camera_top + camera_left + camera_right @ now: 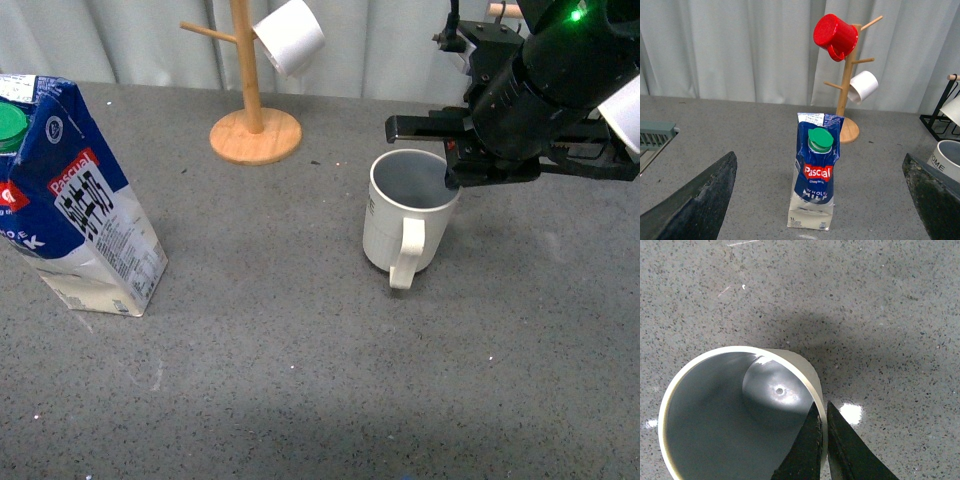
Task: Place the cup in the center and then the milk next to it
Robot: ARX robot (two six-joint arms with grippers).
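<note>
The left fingers stand wide apart with nothing between them, facing the milk. It stands upright at about 9 o'clock from the middle of the tabletop. Behind, toward 12 o'clock, is a wooden mug tree. Further right the cup sits a little off the middle, toward 2 o'clock, with its handle turned to 6 o'clock and its base seemingly down on the surface. The right fingers are clamped on its wall at 3 o'clock, one inside and one outside. To finish this well, I'd say nudge it nearer the middle if needed and set it flat. Then part the fingers fully and rise straight up so the inner one doesn't snag the rim, leaving the 9 o'clock side free for the milk
</note>
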